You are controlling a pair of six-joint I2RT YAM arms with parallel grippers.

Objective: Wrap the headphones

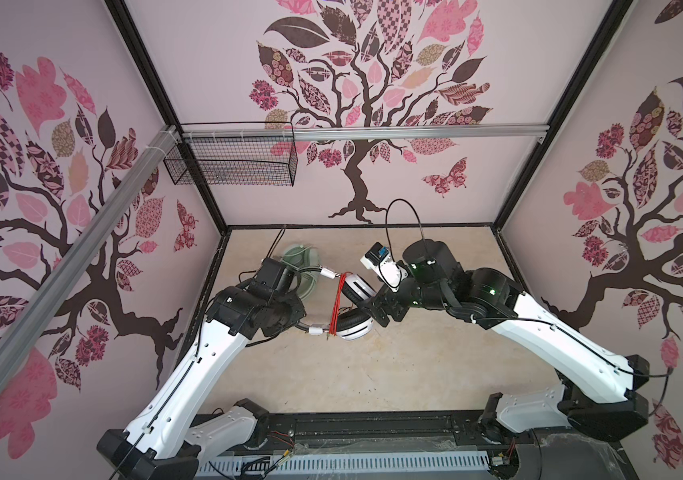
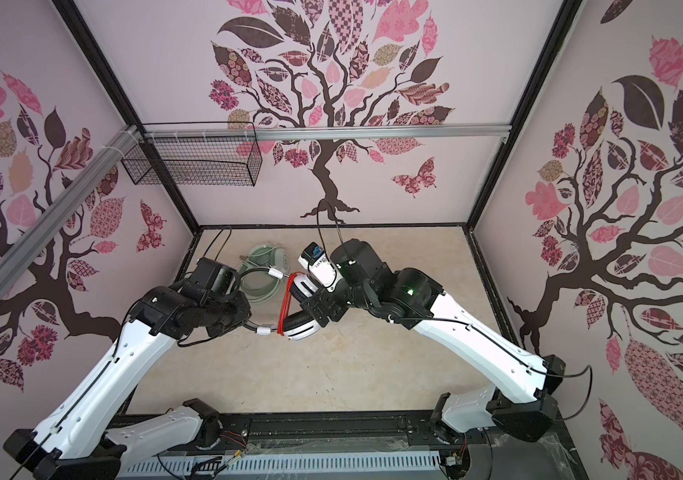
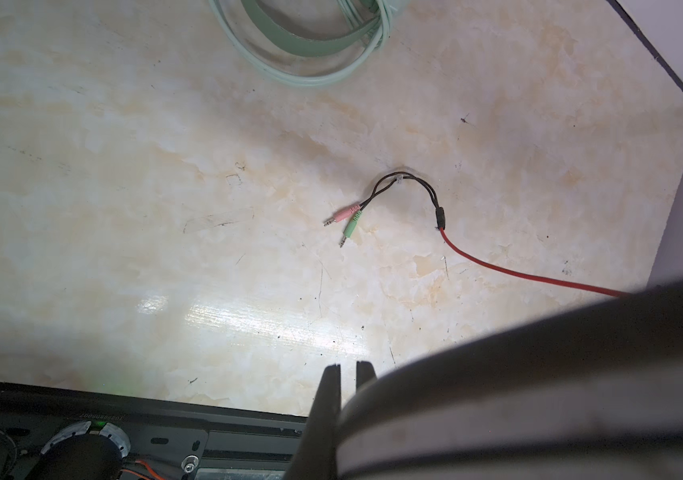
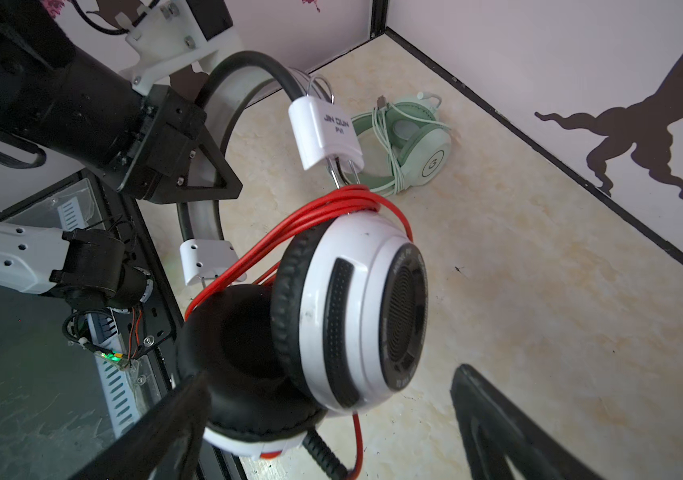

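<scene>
Left gripper (image 3: 348,368): clenched on the black headband (image 4: 248,62) of the white headphones (image 1: 354,326), near the band's middle.
Right gripper (image 4: 333,376): released, jaws spread wide, one finger on each side of the ear cups; it gripped nothing.
White headphones: left of the table's (image 1: 373,374) centre in both top views, between the two grippers and carried by the headband. Whether the cups touched the table could not be told.
Ear cups: folded close together, black pads facing each other.
Red cable (image 4: 331,208): several loops lay wound across the pair just above the cups, below the white sliders.
Cable end: a loose tail ran down to the table and split into two thin black leads.
Plugs (image 3: 346,218): one pink and one green, lying side by side on the table.
Green headphones (image 1: 302,266): flat on the table near the back wall, beyond the left gripper, with their pale cable coiled round them. They lay apart from the white pair.
</scene>
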